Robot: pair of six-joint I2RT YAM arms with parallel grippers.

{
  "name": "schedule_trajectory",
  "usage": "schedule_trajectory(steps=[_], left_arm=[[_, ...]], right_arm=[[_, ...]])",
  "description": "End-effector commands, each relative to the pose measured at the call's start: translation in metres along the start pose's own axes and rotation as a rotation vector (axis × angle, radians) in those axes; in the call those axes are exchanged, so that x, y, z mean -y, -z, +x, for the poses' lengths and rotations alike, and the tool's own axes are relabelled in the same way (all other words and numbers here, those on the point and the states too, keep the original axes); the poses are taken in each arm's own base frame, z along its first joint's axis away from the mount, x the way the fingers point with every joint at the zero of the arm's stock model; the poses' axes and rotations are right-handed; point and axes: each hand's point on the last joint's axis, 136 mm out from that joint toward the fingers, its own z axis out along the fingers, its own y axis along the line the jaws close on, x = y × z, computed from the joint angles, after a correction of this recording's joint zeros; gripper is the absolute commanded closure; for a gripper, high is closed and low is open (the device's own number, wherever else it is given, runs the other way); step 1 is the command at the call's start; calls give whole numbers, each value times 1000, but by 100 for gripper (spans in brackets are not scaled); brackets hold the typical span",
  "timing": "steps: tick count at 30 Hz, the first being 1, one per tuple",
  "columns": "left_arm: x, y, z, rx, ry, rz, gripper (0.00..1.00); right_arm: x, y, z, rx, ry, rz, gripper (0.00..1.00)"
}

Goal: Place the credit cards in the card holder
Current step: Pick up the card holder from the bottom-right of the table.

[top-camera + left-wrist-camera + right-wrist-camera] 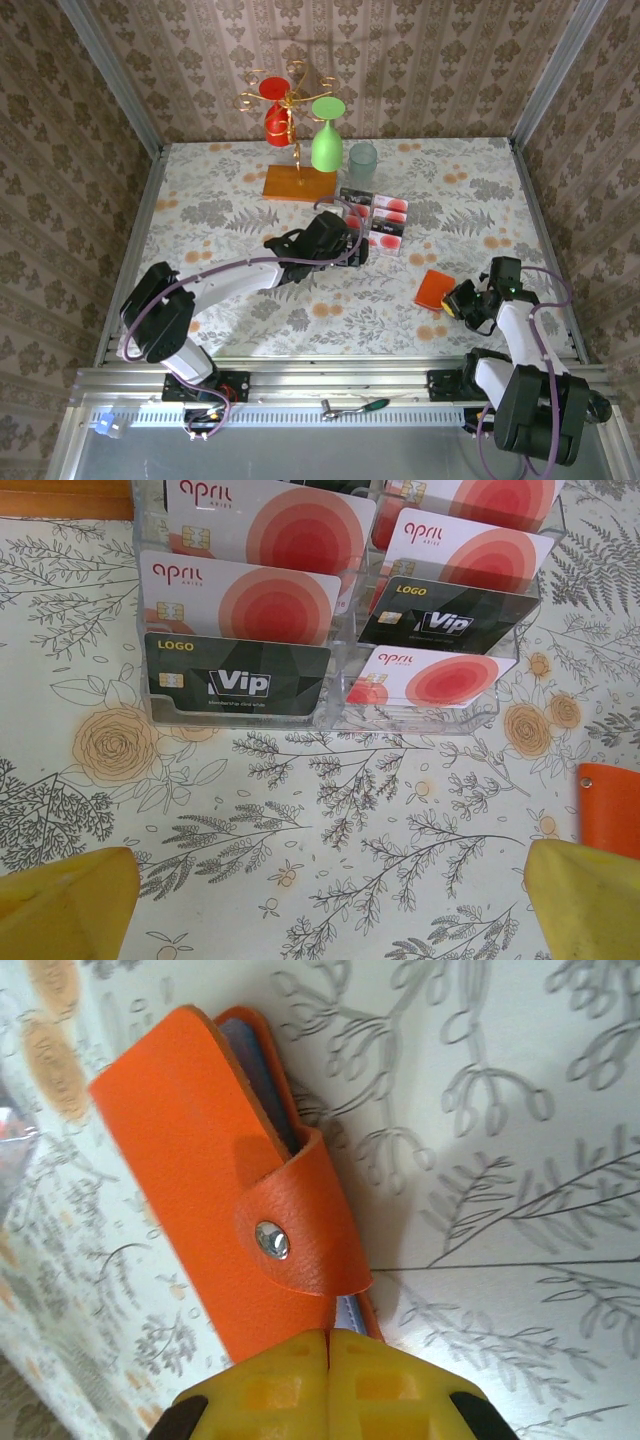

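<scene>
- Left of and behind the clear card stand [378,222], an orange wooden base [300,182] carries a gilt wire rack. A red glass [277,122] and a green glass [326,140] hang from it upside down.
- At the stand's near left corner sits the left gripper [348,243]. In its wrist view the gripper [325,910] has its yellow fingertips [60,905] spread wide apart. They hold nothing and hover over the flowered tablecloth [330,810] just short of the stand's front.
- Directly behind the stand, a pale tumbler [362,160] stands upright.
- Inside the stand, the credit cards [250,605] lean back in two columns of stepped tiers. Most are white with red circles; three are black and marked "Vip".
- Right of the stand and nearer the arms, the card holder [435,290] lies flat on the tablecloth. Its snap tab [290,1240] is fastened across the opening.
- Farther right of the stand, the right gripper [462,300] is at the holder's edge. Its yellow fingers [270,1390] are pressed together and their tips meet the holder's end. Whether any leather is pinched between them I cannot tell.
</scene>
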Motion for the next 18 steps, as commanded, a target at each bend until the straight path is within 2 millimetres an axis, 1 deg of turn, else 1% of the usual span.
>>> schedule_trajectory(steps=[1,5,10,14,18], left_arm=[[-11,19,-15,28,57,9,0],[-32,30,-20,35,157,30,0],[-55,48,-27,83,284,83,0],[-53,61,-33,138,308,223,0],[-52,65,-36,140,365,306,0]], right_arm=[[-35,16,7,-51,81,-118,100],[-72,31,19,-97,193,-198,100],[-123,42,52,-175,356,-298,100],[-167,50,76,-216,457,-396,100],[-208,56,99,-258,533,-469,100]])
